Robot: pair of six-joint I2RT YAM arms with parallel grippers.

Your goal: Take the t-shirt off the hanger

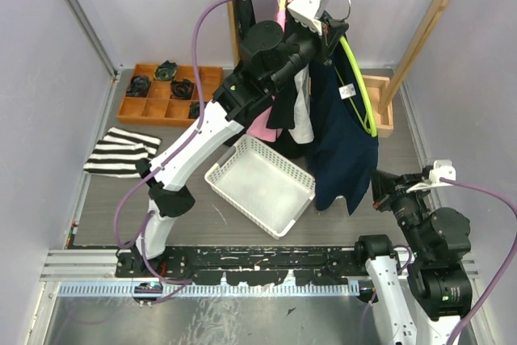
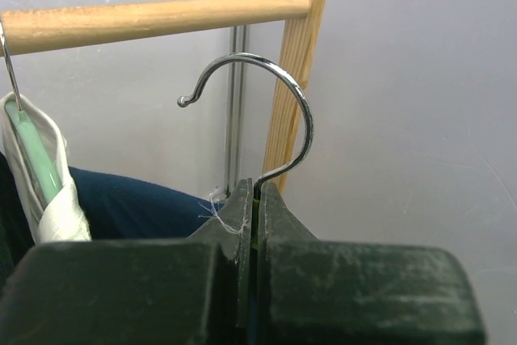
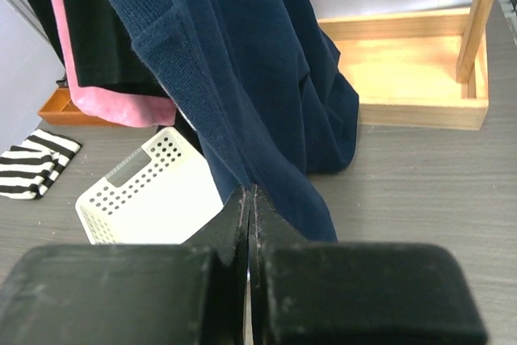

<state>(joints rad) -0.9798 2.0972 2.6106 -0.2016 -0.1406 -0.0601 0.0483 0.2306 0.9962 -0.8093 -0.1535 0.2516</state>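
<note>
Both pairs of jaws look pressed together from my seat. My left gripper (image 2: 254, 193) pinches the wire neck of the hanger (image 2: 300, 111). Its chrome hook curls up free, just below the wooden rail (image 2: 161, 15) and not around it. My right gripper (image 3: 250, 198) nips the lower edge of the navy t-shirt (image 3: 258, 78), which drapes from the hanger between my two arms. From overhead I see its top held high at the left gripper and its hem reaching down to the right one. A pink garment (image 3: 105, 98) hangs just beside it. The white basket (image 3: 145, 191) sits on the table below, a wooden tray (image 3: 404, 78) lies behind, and a striped cloth (image 1: 121, 153) lies well off to the left.
</note>
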